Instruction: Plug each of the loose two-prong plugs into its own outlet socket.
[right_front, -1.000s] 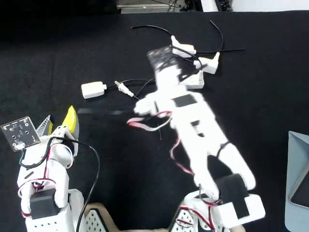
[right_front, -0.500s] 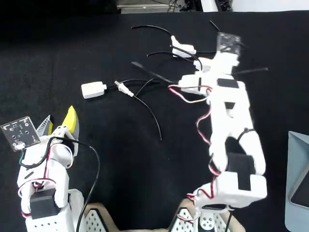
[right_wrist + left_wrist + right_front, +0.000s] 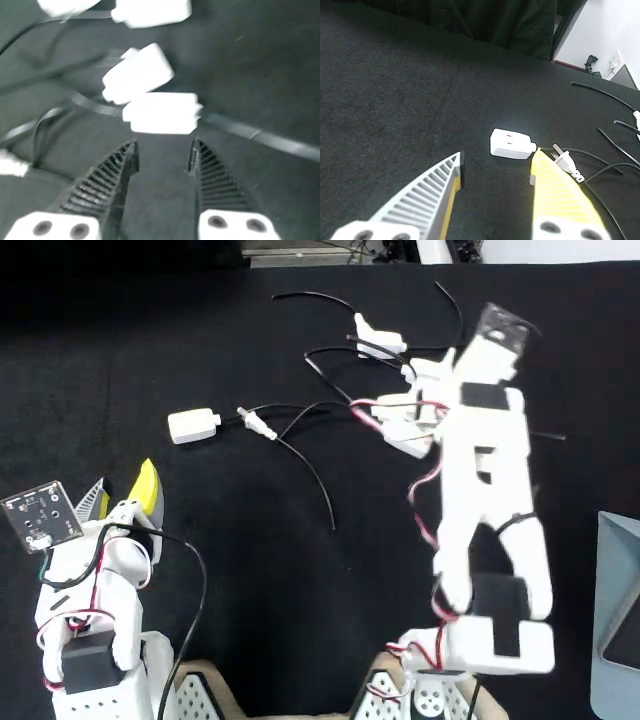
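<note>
1. Presently, progress: the white socket [image 3: 193, 425] and a two-prong plug [image 3: 258, 423] lie near each other on the black table [image 3: 100, 340]. They are apart, the prongs not inserted, so this pair remains to be done.
2. Far group: a white block [image 3: 160, 112] lies touching a second white piece [image 3: 137, 72], with a third white piece [image 3: 150, 10] beyond and black cables [image 3: 310, 475] trailing between. Whether any of these is already mated cannot be told.
3. Right gripper [image 3: 163, 146]: claw spread and holding nothing. It hangs low with the white block just ahead of its tips.
4. Left gripper [image 3: 496, 165]: claw spread and holding nothing. It is parked at the near-left of the table, facing the white socket.
5. Change: a second ago the right arm pointed toward the far centre of the table. It has since swung rightward and now reaches over the far group. The white block has been brought there and let go and the cables beside it have shifted. The left arm, white socket and two-prong plug are unmoved.
</note>
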Tool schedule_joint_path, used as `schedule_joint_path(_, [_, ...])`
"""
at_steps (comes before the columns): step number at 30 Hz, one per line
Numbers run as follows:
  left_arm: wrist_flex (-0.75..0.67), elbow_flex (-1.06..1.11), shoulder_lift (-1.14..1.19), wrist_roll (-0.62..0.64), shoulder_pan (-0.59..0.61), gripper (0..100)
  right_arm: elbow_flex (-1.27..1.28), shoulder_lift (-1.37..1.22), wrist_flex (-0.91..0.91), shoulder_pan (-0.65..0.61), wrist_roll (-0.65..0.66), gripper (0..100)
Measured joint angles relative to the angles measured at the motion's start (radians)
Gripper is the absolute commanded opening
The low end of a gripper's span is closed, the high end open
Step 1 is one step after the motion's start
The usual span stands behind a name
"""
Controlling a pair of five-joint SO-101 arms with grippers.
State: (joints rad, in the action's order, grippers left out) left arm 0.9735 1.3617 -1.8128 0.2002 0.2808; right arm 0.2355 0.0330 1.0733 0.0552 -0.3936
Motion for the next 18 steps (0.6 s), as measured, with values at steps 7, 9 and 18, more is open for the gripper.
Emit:
schedule_joint_path(7, [0.000, 0.000, 0.000, 0.000, 0.000, 23, 0.060, 0.031, -0.037, -0.301, 0.075, 16.4])
schedule_joint_path(9, [0.000, 0.000, 0.000, 0.000, 0.000, 23, 0.091, 0.002, -0.110, -0.377, 0.118, 16.3])
schedule_joint_path(18, [0.000, 0.000, 0.000, 0.000, 0.000, 23, 0.031, -0.244, -0.284, -0.445, 0.285, 11.7])
